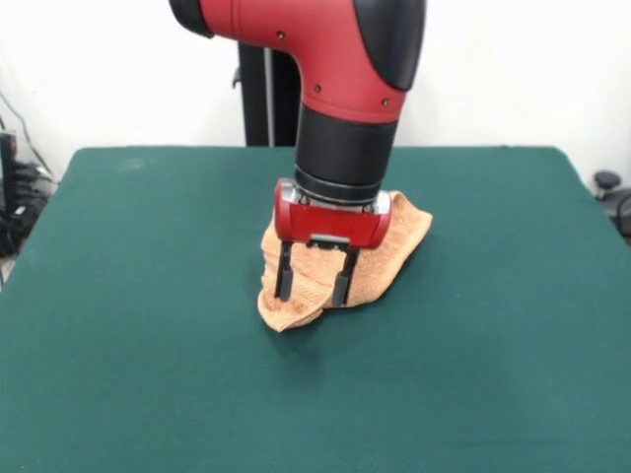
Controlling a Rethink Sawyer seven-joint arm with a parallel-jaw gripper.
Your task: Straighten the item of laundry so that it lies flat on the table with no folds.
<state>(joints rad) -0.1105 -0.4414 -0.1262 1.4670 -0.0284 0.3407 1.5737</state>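
- Near the middle of the table (118, 325) lies the towel (394, 246), orange-tan, bunched and rumpled, with folds and a lumpy corner hanging toward the front edge of the table.
- Right over the towel the gripper (313, 286) hangs from the red and black arm (335, 89), which hides the towel's middle and back part.
- Its two dark fingers (284, 276) stand spread apart, pointing down at the cloth; their tips are at or just above the towel's front folds, with nothing pinched between them.
- Around the towel the dark green felt top is bare on every side.
- Behind the towel, past the table's far edge, a black post (266, 94) rises against a pale wall (513, 69).
- Left of the table sit dark cables (20, 197); right of it, a small black knob-like thing (607, 181).
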